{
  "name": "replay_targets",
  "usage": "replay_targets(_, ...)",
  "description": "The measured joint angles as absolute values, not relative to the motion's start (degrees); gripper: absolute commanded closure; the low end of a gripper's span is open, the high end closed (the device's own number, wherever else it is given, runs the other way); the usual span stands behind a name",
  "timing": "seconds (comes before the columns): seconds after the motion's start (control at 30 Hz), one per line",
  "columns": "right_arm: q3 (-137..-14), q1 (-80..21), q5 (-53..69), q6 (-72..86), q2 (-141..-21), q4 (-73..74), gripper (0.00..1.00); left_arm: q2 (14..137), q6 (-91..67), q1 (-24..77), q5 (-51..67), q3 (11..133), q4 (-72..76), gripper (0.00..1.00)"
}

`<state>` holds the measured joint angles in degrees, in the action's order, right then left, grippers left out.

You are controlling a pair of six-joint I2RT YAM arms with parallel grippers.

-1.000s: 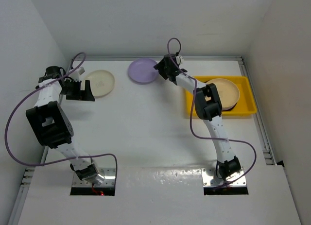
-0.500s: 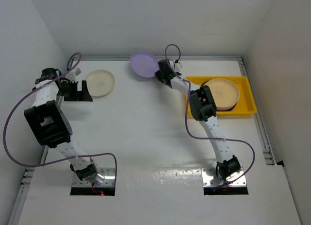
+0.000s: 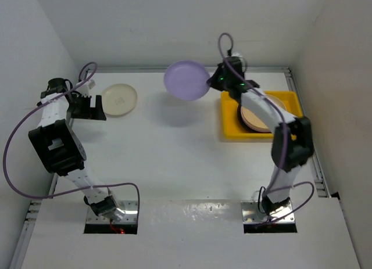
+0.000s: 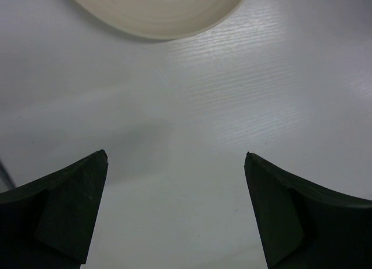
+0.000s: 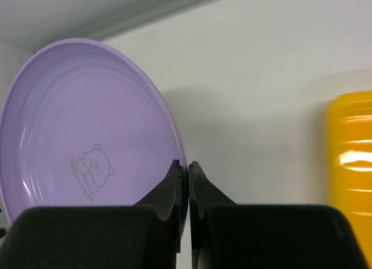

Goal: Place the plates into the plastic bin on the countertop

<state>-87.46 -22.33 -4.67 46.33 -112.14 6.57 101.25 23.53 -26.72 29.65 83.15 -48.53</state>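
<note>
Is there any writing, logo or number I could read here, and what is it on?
No words or numbers can be read.
On the lilac plate: a small bear drawing with tiny marks beneath, too blurred to read.
On the cream plate: a faint centre mark, too small to read.

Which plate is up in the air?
The lilac plate, pinched by the right gripper; the cream plate lies on the countertop, the orange plate in the bin.

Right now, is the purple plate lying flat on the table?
No, the right gripper pinches the purple plate by its rim, holding it up off the white countertop.
</note>
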Motion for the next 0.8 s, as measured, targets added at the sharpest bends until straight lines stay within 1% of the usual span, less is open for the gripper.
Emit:
replay_targets(0.07, -83.5, -18.3, -4.2, 42.1, -101.4, 8.7, 1.00, 101.3, 24.1, -26.7, 27.4, 83.4, -48.6, 0.00)
replay_targets(0.13, -79.1, -11.9, -4.6, 39.0, -91.9, 9.6, 1.00, 101.3, 24.8, -26.7, 25.4, 83.8, -48.6, 0.00)
replay_targets(0.2, -74.0, -4.1, -6.3, 36.7, -84.8, 10.7, 1.00, 101.1, 25.2, -26.7, 24.1, 83.9, -48.6, 0.00)
replay_targets(0.27, -67.9, 4.0, -8.3, 35.1, -80.4, 12.2, 1.00, 101.1, 25.5, -26.7, 23.5, 84.2, -48.7, 0.00)
replay_targets(0.33, -62.3, 9.8, -9.3, 33.9, -78.7, 14.3, 1.00, 101.0, 25.6, -26.5, 23.2, 84.5, -48.8, 0.00)
replay_targets(0.47, -55.5, 15.9, -7.7, 32.4, -79.0, 19.1, 1.00, 101.0, 25.9, -26.1, 23.2, 84.7, -48.9, 0.00)
replay_targets(0.6, -55.2, 19.3, -5.3, 32.3, -79.7, 18.5, 1.00, 101.0, 26.1, -25.8, 23.6, 84.7, -49.1, 0.00)
replay_targets(0.7, -56.4, 20.4, -4.0, 32.3, -82.5, 17.0, 1.00, 101.0, 26.2, -25.8, 23.7, 84.6, -49.5, 0.00)
replay_targets(0.73, -56.8, 20.4, -3.9, 32.2, -83.7, 16.3, 0.98, 101.0, 26.3, -25.8, 23.7, 84.6, -49.6, 0.00)
replay_targets(0.77, -57.1, 20.3, -3.8, 32.2, -85.3, 15.9, 0.81, 101.0, 26.3, -25.8, 23.7, 84.6, -49.7, 0.00)
replay_targets(0.8, -57.6, 20.1, -3.7, 32.1, -86.8, 15.7, 0.70, 101.0, 26.3, -25.8, 23.7, 84.6, -49.7, 0.00)
